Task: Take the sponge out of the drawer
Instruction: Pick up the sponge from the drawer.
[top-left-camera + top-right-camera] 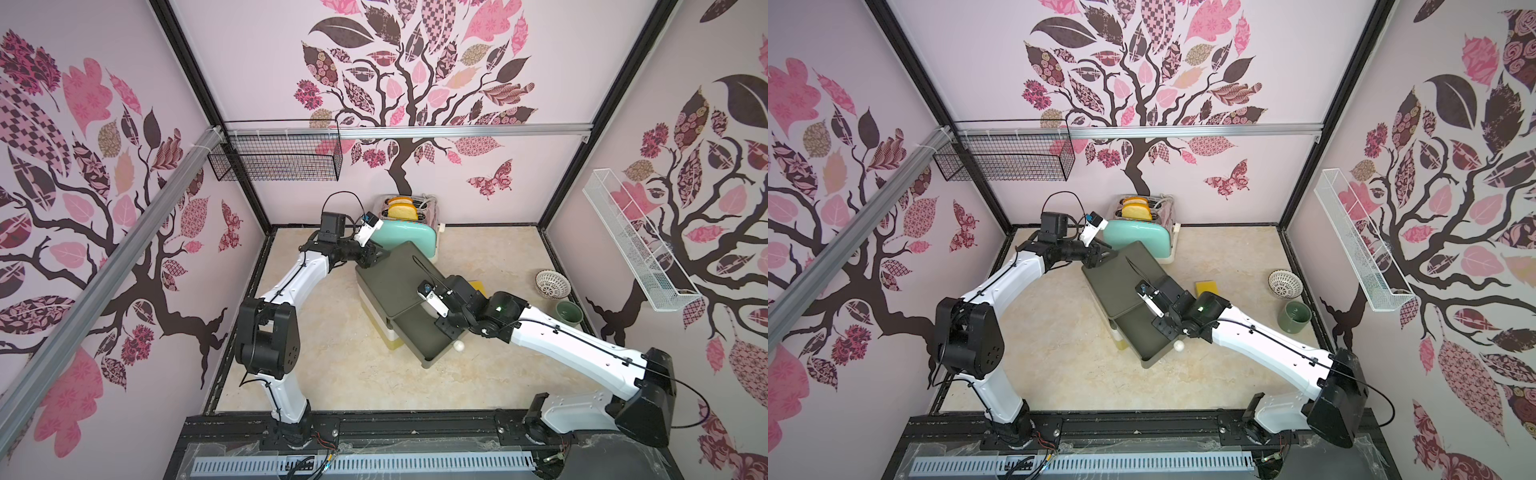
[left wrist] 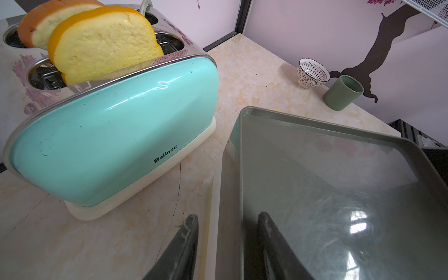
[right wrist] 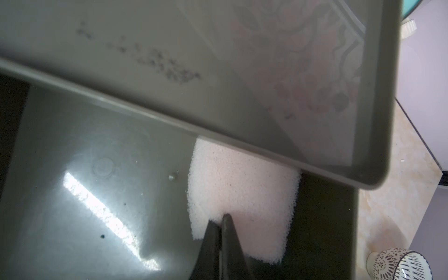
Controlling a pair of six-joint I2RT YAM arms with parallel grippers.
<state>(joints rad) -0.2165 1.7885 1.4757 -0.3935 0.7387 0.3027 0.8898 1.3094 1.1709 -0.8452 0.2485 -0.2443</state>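
Sponge (image 3: 242, 194) lies in the open drawer (image 3: 97, 194), its edge pinched by the right gripper (image 3: 221, 219).

left end effector (image 2: 225, 244): open, arm reaching forward | right end effector (image 3: 220, 232): closed, pointing down

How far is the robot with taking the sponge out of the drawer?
Done: the drawer stands pulled open. In hand: the right gripper has shut its jaws on the pink sponge, which lies inside the drawer. Left: lifting it out.
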